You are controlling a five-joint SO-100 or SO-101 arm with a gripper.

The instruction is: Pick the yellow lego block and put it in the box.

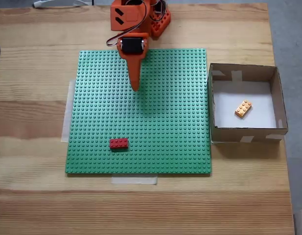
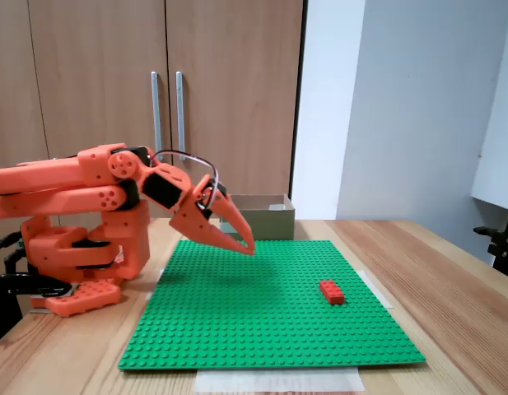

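Orange and folded low, the arm sits at the back edge of the wooden table (image 1: 33, 73), its upper links stacked nearly horizontal over the base in the side-on fixed view, with the wrist tipping forward and downward. From there the pincer (image 2: 247, 245) slopes down toward the green studded baseplate (image 1: 165, 147), its fingers pressed together into a single point with nothing between them; the tip hovers just above the studs over the rear half of the plate. From above, the pincer (image 1: 136, 88) reads as a narrow wedge pointing toward the plate's middle.

In the top-down fixed view the yellow lego block (image 1: 243, 108) lies inside the box (image 1: 283, 105), tilted diagonally on the white floor, apart from the walls. That cardboard box stands just beside the plate's right edge. A red brick (image 1: 118, 143) rests on the plate near its front-left area, well apart from the pincer
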